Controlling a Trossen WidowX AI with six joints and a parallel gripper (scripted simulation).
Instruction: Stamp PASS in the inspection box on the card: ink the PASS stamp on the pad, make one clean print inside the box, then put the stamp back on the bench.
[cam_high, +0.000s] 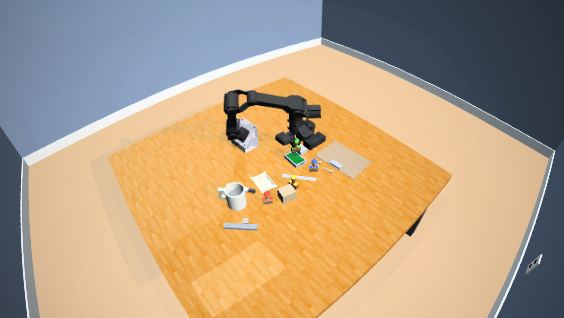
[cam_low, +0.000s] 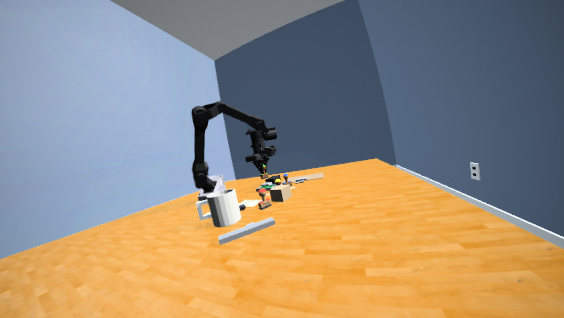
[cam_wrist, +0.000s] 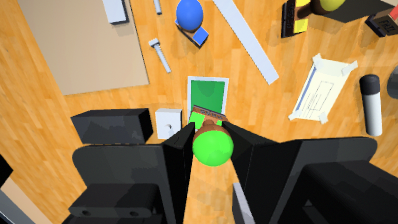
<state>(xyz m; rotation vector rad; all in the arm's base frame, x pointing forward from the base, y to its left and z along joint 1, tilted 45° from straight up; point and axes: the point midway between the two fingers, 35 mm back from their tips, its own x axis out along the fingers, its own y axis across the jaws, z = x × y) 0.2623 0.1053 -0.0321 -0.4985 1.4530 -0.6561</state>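
My gripper (cam_wrist: 208, 125) (cam_high: 298, 138) (cam_low: 262, 166) is shut on the PASS stamp (cam_wrist: 213, 146) (cam_high: 297, 144), which has a green ball knob and a brown handle. It holds the stamp upright, a little above the bench. In the wrist view the stamp's base overlaps the near edge of the green ink pad (cam_wrist: 207, 92) (cam_high: 295, 159). The white card (cam_wrist: 321, 89) (cam_high: 263, 181) with its printed box lies to the right in the wrist view, apart from the gripper. The stamp's underside is hidden.
A blue-knobbed stamp (cam_wrist: 190, 12) (cam_high: 314, 163), a yellow-knobbed stamp (cam_high: 294, 180) and a red stamp (cam_high: 268, 196) stand nearby. A cardboard sheet (cam_wrist: 80, 45) (cam_high: 346, 158), a grey ruler (cam_wrist: 247, 42), a bolt (cam_wrist: 161, 54), a small white box (cam_wrist: 168, 122), a mug (cam_high: 235, 196) (cam_low: 222, 206) and a wooden block (cam_high: 287, 193) lie around.
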